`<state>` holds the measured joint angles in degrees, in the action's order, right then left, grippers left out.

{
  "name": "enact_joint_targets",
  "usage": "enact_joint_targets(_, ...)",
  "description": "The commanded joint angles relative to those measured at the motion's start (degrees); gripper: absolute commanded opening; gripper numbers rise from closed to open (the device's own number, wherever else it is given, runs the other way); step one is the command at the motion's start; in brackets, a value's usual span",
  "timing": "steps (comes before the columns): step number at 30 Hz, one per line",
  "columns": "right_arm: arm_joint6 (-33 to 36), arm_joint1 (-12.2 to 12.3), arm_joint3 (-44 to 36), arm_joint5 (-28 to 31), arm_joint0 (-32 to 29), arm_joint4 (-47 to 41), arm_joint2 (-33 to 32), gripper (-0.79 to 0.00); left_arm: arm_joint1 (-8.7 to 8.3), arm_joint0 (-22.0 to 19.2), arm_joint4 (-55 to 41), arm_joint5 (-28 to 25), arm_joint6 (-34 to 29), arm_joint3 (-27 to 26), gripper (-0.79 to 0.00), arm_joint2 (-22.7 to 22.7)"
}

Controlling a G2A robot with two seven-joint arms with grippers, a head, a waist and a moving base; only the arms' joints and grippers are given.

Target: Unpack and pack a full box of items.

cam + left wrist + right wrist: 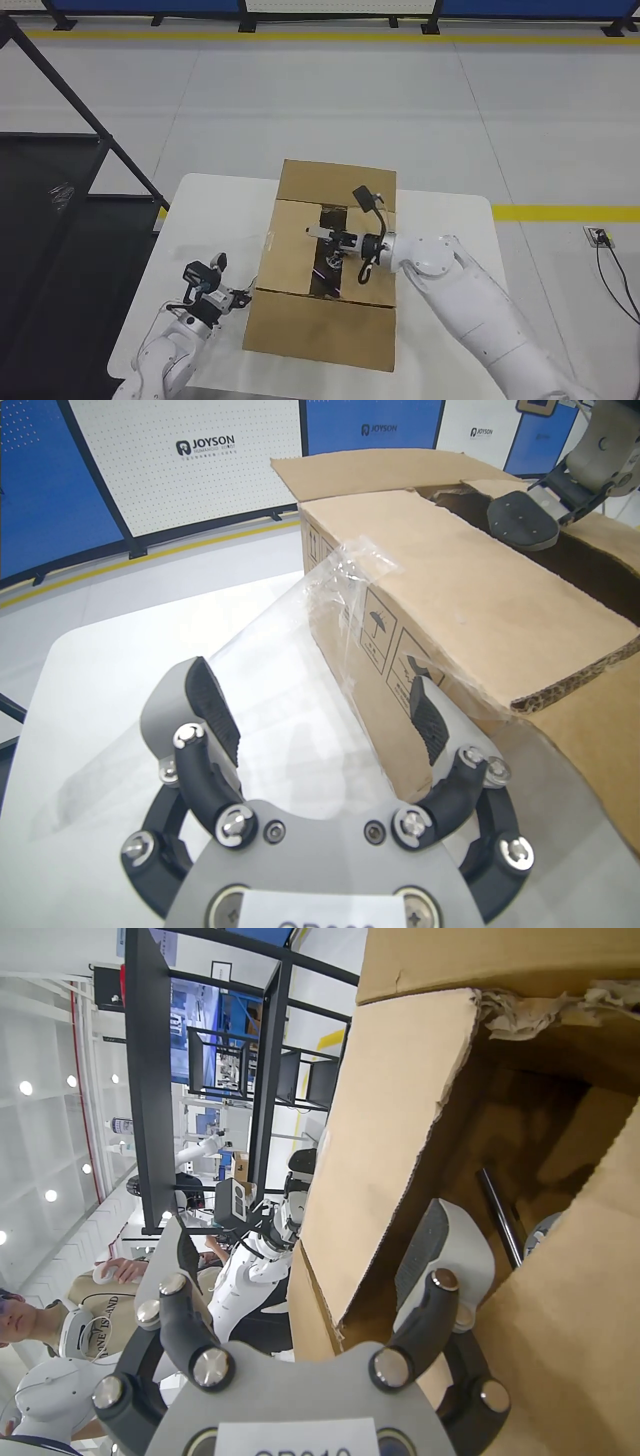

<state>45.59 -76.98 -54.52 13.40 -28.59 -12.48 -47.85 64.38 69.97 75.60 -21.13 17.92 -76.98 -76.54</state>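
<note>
bright even indoor light, soft shadows, wrist views bowed at edges, dark box interior (525,1138)

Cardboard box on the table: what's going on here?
The right gripper is open at the top of the box, with one finger down in the gap and the other outside a partly raised flap. The left gripper is open, low over the table beside the box's side wall, near some loose clear tape. Neither gripper holds an item, and the contents are too dark to identify.
</note>
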Motion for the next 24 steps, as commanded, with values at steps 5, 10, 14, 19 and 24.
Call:
enact_joint_targets(5, 1.3, -1.9, 4.9, 0.7, 2.4, -2.0, 2.2, 0.0, 0.0, 0.8, 0.0, 0.6, 0.3, -0.6, 0.0, -0.6)
enact_joint_targets(10, 3.3, -3.7, 9.1, 2.6, 4.0, -5.3, 3.5, 0.0, -0.18, 2.5, -0.2, 1.2, 1.4, -2.4, 0.0, -2.1)
enact_joint_targets(14, 5.1, -5.1, 12.4, 4.2, 5.2, -8.8, 3.9, 0.0, -0.41, 4.3, 0.4, 1.1, 2.9, -5.0, 0.0, -3.4)
enact_joint_targets(19, 7.1, -6.4, 15.6, 6.9, 6.7, -12.8, 3.4, 0.0, -0.7, 7.2, 0.8, 0.3, 5.0, -8.9, 0.0, -5.0)
enact_joint_targets(24, 7.0, -7.5, 16.6, 8.4, 7.8, -14.0, 3.4, 0.0, -0.98, 9.2, 3.8, -0.9, 4.6, -13.1, 0.0, -5.4)
